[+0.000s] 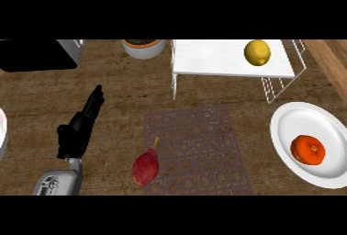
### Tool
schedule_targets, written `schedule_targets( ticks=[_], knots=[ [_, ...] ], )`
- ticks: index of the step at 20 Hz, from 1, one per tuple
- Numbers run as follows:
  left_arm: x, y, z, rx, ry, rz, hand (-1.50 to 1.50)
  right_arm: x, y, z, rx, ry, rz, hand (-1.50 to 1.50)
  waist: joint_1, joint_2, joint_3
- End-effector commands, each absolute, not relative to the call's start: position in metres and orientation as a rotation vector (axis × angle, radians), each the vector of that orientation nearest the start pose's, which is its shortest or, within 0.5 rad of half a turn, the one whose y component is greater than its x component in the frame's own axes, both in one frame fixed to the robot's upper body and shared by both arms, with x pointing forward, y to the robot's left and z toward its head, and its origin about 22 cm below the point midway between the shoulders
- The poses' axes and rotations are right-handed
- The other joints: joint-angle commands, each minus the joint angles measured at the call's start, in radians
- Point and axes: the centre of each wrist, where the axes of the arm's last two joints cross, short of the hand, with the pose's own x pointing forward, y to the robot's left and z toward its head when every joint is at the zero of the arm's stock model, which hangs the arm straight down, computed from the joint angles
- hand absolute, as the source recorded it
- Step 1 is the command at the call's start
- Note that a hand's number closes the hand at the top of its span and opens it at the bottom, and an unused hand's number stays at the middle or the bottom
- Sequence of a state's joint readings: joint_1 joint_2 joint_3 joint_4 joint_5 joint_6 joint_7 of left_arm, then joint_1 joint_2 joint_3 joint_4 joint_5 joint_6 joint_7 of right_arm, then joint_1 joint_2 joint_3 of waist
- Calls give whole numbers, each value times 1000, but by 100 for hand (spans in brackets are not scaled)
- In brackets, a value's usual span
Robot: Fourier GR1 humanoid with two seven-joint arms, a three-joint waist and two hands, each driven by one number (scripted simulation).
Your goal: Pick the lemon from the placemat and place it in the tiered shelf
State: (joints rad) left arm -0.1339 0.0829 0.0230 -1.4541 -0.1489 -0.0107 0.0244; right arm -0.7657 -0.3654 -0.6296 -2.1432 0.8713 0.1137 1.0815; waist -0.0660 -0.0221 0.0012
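Note:
The yellow lemon (pixel 257 52) lies on the white top of the tiered shelf (pixel 210 64) at the back right, nothing touching it. The brown patterned placemat (pixel 196 147) lies in the middle of the wooden counter, and a red onion-like vegetable (pixel 146 166) rests on its left edge. My left hand (pixel 80 127) stands at the left with fingers straight and pointing away, holding nothing, well left of the placemat. My right hand does not show.
A white plate (pixel 291 137) with an orange fruit (pixel 308 149) sits at the right. A white pot with a plant (pixel 143 47) stands behind, left of the shelf. A dark appliance (pixel 37 55) fills the back left corner. A white rim (pixel 2 133) shows at the left edge.

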Motion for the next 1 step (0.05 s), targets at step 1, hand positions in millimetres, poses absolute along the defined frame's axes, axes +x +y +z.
schedule_targets(
  ticks=[1],
  knots=[
    [274, 259, 15, 163, -1543, -212, 0, 156, -331, 329, -1210, -1389, -581, -150, -4, -3, 0]
  ],
)
